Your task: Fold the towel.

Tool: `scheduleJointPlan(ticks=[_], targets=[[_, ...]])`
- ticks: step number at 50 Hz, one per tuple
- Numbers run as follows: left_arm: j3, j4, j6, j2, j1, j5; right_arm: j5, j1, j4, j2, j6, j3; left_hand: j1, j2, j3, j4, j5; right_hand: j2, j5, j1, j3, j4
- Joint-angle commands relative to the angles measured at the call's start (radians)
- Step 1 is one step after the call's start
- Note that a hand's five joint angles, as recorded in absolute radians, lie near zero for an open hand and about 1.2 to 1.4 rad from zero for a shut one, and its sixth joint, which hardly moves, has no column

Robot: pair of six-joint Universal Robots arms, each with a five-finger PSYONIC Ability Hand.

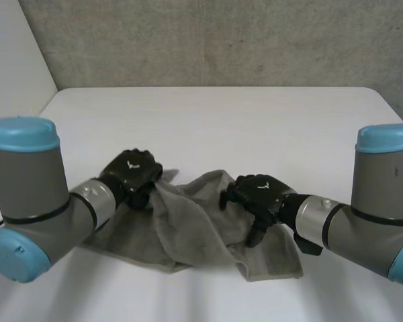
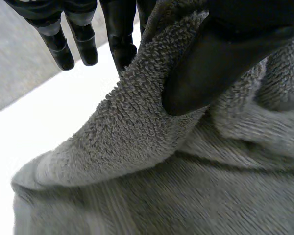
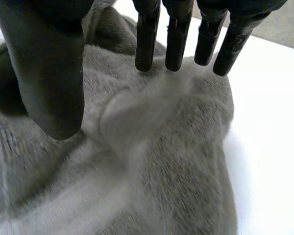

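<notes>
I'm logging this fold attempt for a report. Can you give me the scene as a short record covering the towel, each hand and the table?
towel: grey terry towel, crumpled and bunched, not lying flat
table: white table, the towel on its near part
left hand: left hand at the towel's left edge, thumb and fingers pinching a raised fold
right hand: right hand over the towel's right half, fingers straight, gripping nothing
progress: no neat fold yet
</notes>
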Motion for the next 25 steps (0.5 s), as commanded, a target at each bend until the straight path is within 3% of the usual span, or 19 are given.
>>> scheduleJointPlan(ticks=[1,18,25], targets=[[-0.042,0.006,0.001,0.019,0.003,-0.002,0.043,-0.004,-0.051,-0.057,-0.003,0.065,0.130,0.106,-0.051,-0.059,0.089,-0.048,-0.009,-0.036,-0.043,-0.076],[-0.047,-0.002,-0.014,0.110,0.020,-0.019,0.105,0.079,-0.061,-0.159,0.086,0.215,0.130,0.106,-0.051,-0.059,0.089,-0.068,-0.029,-0.056,-0.043,-0.076],[-0.041,-0.005,-0.050,0.110,0.072,-0.019,0.135,0.114,-0.062,-0.198,0.138,0.245,0.130,0.106,-0.051,-0.059,0.089,-0.071,-0.032,-0.059,-0.043,-0.076]])
